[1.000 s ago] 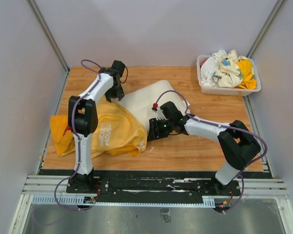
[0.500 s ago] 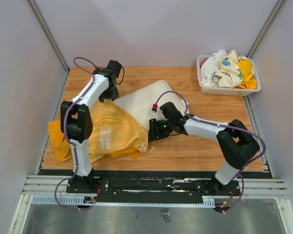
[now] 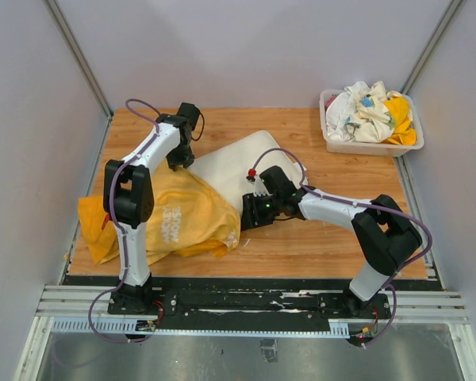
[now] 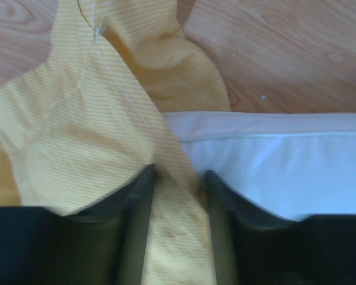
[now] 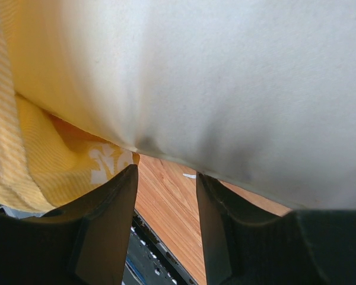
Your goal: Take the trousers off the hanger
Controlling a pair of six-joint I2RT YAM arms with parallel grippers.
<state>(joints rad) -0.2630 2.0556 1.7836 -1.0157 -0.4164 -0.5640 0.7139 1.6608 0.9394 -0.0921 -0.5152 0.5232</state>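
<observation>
Left gripper [image 3: 178, 161], top view: far out on the table [image 3: 333, 238], where yellow cloth [image 3: 182, 218] met white cloth [image 3: 234, 159].
Right gripper [image 3: 247, 213], top view: at the white cloth's near edge, unmoved.
Change: left arm had swung a little and the yellow cloth barely moved; the pull looked begun, not done.
Left wrist view: fingers [image 4: 143, 196] were closing around a yellow fold.
Right wrist view: fingers [image 5: 115, 202] half apart under white cloth; held or not, could not tell.
Trousers: unsure which cloth; both mid-table, touching. No hanger seen.

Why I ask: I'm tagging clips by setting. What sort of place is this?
Probably a robot lab cell: plain panel walls round a wooden table, arms bolted to a metal rail, a plastic bin of crumpled clothes.
</observation>
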